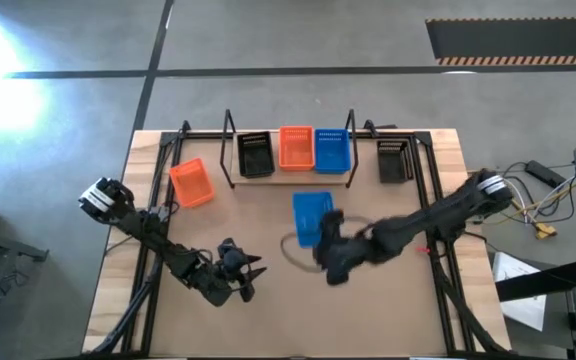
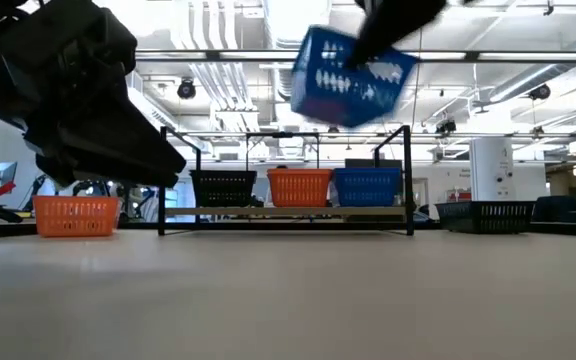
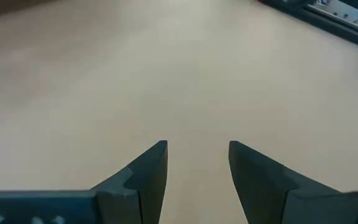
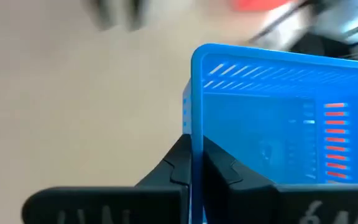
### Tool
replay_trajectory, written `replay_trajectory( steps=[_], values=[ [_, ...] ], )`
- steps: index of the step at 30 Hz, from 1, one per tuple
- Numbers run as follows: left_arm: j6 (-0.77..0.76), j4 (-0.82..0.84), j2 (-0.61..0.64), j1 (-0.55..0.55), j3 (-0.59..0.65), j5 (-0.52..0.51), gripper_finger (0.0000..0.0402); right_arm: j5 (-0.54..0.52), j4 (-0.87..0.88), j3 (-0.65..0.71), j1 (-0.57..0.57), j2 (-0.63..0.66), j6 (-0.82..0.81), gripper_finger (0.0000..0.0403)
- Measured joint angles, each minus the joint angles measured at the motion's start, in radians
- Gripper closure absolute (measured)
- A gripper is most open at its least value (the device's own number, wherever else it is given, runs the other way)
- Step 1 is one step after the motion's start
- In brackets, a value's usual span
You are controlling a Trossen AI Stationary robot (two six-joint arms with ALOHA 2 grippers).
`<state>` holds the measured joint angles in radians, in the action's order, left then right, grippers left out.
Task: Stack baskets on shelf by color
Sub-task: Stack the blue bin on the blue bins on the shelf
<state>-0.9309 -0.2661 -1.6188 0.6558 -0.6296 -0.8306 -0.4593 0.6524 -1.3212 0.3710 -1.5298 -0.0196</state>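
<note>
The right gripper (image 1: pixel 325 238) is clamped on one wall of a blue basket (image 1: pixel 313 214), held in the air at mid-frame. The shelf (image 1: pixel 288 178) lies just above it in the high view, its blue basket on shelf (image 1: pixel 333 149) up and slightly right. The left gripper (image 1: pixel 245 278), fingers apart, idles at lower left.

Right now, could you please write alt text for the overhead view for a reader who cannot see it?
The right claw holds a blue basket above the table, in front of a shelf carrying black, orange and blue baskets. The left claw waits open near the front; an orange basket sits left of the shelf, a black one right.
</note>
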Motion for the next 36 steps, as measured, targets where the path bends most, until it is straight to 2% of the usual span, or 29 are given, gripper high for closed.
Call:
replay_trajectory(
  steps=[3,7,12,17,22,36],
  values=[
    [0.023,-0.016,0.000,-0.001,-0.001,-0.009,0.0246,-0.014,-0.009,0.000,-0.103,0.080,0.093,0.0394],
    [0.030,-0.018,0.000,-0.002,-0.007,-0.016,0.0246,0.005,-0.012,0.001,-0.302,0.124,0.209,0.0394],
    [0.030,-0.016,0.000,-0.006,-0.005,-0.017,0.0246,0.275,-0.072,0.006,-0.564,0.087,0.316,0.0394],
    [0.030,-0.018,0.000,-0.006,-0.005,-0.018,0.0246,0.303,-0.075,0.000,-0.715,0.019,0.384,0.0394],
    [0.030,-0.017,0.000,-0.006,-0.005,-0.018,0.0246,0.306,-0.025,0.000,-0.776,-0.018,0.420,0.0394],
    [0.028,-0.016,0.000,-0.006,-0.005,-0.018,0.0246,0.306,0.109,-0.001,-0.777,-0.025,0.449,0.0394]
  ],
)
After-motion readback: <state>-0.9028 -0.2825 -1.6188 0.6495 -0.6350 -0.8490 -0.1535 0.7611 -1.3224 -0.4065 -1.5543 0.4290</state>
